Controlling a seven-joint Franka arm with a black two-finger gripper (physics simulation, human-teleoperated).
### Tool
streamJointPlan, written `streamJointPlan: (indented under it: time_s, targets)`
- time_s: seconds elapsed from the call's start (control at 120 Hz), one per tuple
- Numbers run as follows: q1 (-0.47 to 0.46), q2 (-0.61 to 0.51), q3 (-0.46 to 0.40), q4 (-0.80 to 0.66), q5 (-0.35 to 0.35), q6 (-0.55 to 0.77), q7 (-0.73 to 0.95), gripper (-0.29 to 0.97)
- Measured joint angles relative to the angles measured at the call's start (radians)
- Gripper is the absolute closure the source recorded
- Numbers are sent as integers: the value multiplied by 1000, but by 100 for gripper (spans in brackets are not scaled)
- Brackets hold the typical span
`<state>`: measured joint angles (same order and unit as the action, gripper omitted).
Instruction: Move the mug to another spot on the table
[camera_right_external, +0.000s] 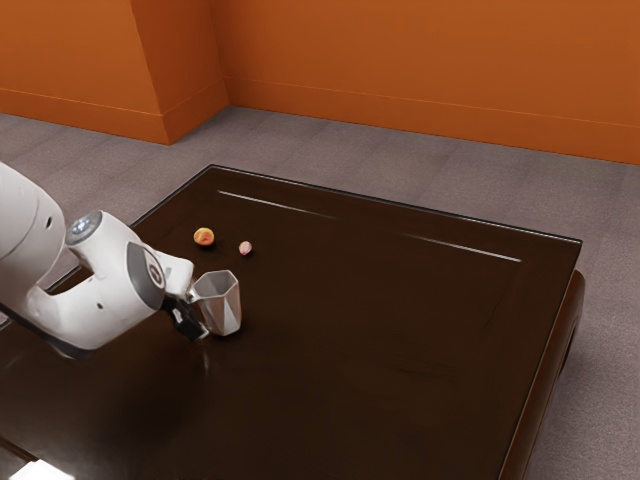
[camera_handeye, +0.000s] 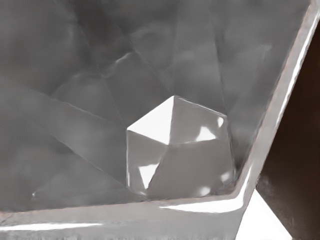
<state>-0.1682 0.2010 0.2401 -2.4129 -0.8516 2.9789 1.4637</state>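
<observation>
Grey and faceted, the mug (camera_right_external: 220, 304) is on the dark table (camera_right_external: 400, 330) in the exterior view. It is near the small orange ball (camera_right_external: 204, 236), on the ball's side that faces the camera. A pink ball (camera_right_external: 245, 247) lies just beside the orange one, and both are apart from the mug. The gripper (camera_right_external: 193, 318) comes from the exterior view's left. It is a little farther from the orange ball than the mug is, and it sits against the mug's wall. So the mug lies directly toward the exterior view's right of the gripper, with no gap that I can see. Its long axis is about upright, with the mouth up. I cannot tell whether the gripper is clenched on the wall or released.

In the wrist view the hand looks down into the mug (camera_handeye: 175, 150). The angular floor and the pale rim are very close under it. A strip of table (camera_handeye: 300, 150) shows past the rim. My judgement is that the coming move depends on a firm hold at this wall.
</observation>
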Motion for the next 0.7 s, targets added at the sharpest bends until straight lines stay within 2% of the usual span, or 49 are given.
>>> streamJointPlan:
  time_s: [0.2, 0.475, 0.617, 0.65, 0.7]
  targets:
    - [6, -39, 36, -2, 1, -20, 11, 2]
    - [-1, -208, 95, -75, 0, -69, 36, 1]
    - [16, -241, 128, -46, 7, -117, 48, 0]
    - [32, -241, 124, -20, 49, -134, 38, 0]
    - [48, -238, 122, 34, 184, -179, 0, 0]
